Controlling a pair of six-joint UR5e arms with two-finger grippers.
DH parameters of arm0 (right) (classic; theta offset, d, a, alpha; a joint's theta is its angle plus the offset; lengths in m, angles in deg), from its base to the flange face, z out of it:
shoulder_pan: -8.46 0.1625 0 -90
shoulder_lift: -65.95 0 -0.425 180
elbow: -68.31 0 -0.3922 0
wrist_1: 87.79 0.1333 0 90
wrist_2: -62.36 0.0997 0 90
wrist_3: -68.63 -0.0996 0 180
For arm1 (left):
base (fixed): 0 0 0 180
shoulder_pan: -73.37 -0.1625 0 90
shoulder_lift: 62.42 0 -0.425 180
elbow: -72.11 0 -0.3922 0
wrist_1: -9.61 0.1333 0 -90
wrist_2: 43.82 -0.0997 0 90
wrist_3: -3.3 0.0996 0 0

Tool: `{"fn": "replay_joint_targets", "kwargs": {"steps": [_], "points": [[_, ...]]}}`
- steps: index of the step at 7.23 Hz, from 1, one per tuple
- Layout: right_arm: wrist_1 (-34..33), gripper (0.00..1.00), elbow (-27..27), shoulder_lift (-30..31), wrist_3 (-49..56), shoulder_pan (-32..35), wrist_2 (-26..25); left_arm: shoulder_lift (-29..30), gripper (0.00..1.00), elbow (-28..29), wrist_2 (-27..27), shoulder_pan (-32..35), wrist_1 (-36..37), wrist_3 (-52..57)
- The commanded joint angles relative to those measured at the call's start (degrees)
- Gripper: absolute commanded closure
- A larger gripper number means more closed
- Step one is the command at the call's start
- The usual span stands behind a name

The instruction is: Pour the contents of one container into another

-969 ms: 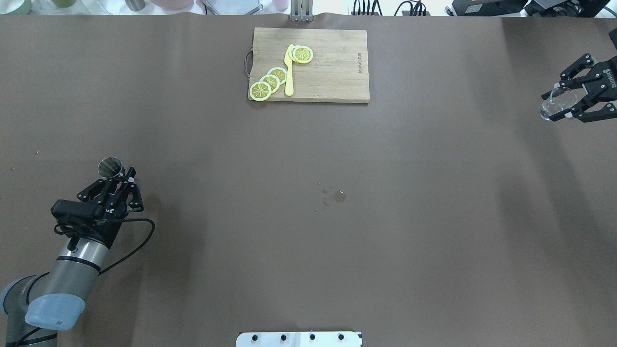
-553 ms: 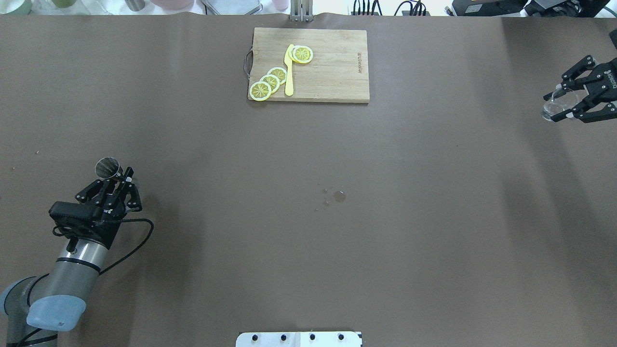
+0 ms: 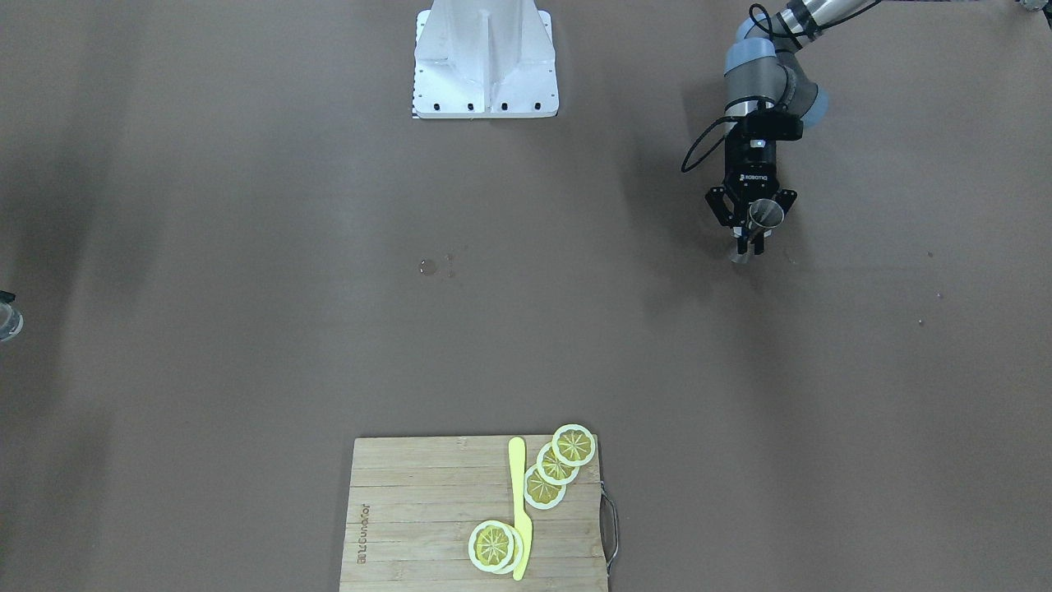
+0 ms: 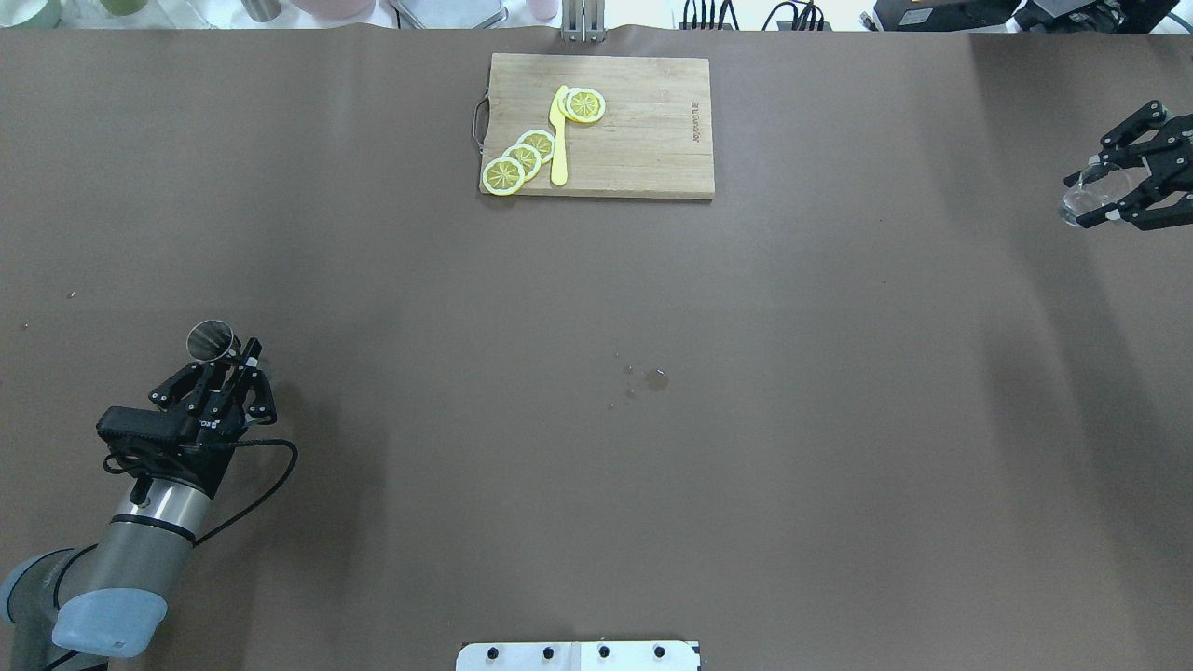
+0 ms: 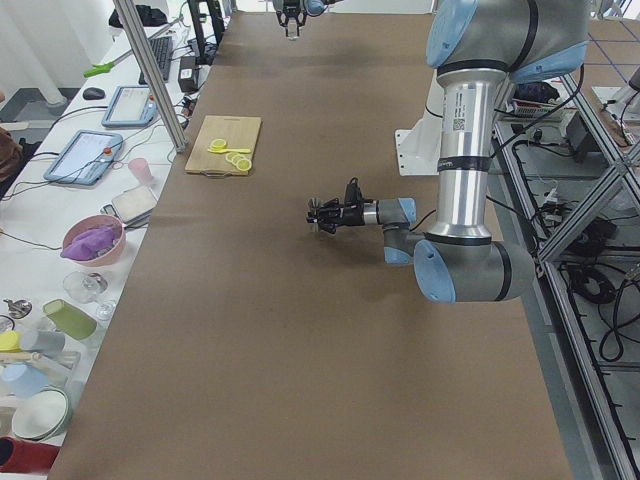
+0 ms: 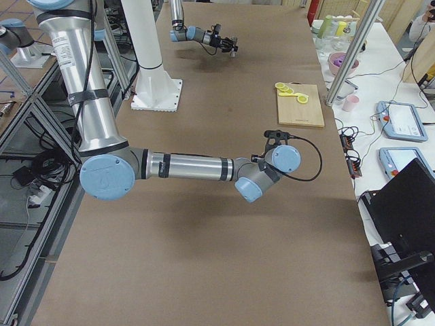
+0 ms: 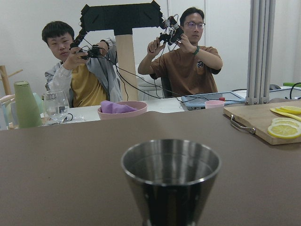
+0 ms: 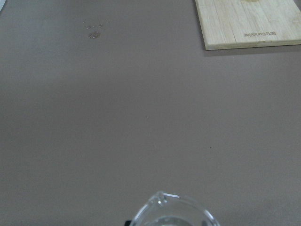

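On the robot's left, nearest its base: small grey stainless-steel hourglass jigger point(image 4: 211, 339), upright, pinched at its narrow waist by the closed-in jaws of the left gripper point(image 4: 226, 362). Open top cone facing up; any liquid inside impossible to confirm. Level with it at mid-table, a few small wet drops point(image 4: 657, 378) on the brown table cover point(image 4: 596, 485). Farther out, at the extreme right edge: small clear glass cup with a pinched pouring lip point(image 4: 1076, 205), clamped between the jaws of the right gripper point(image 4: 1092, 196); contents too clear to judge. Farthest away, wooden cutting board point(image 4: 652, 140) with lemon slices point(image 4: 522, 158) and yellow knife point(image 4: 558, 140), well apart from both arms.

No pouring under way: both containers in hand, yet separated by the table's whole width. Unclear whether the pour lies ahead or is over; if ahead, still left: bringing cup over jigger, then tipping.
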Motion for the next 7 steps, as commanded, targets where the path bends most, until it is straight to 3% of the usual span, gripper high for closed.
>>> {"fn": "replay_joint_targets", "kwargs": {"steps": [1, 5, 7], "points": [[0.16, 1.00, 1.74, 0.19, -4.54, 0.33, -0.28, -0.17, 1.00, 0.20, 0.00, -0.31, 0.16, -1.91], [0.16, 1.00, 9.73, 0.54, -16.14, -0.19, -5.81, -0.08, 1.00, 0.38, 0.35, -0.83, -0.19, -1.92], [0.16, 1.00, 15.78, 3.59, -21.16, -2.38, -9.40, 0.01, 1.00, 0.73, 0.43, -1.36, -0.28, -1.92]]}}
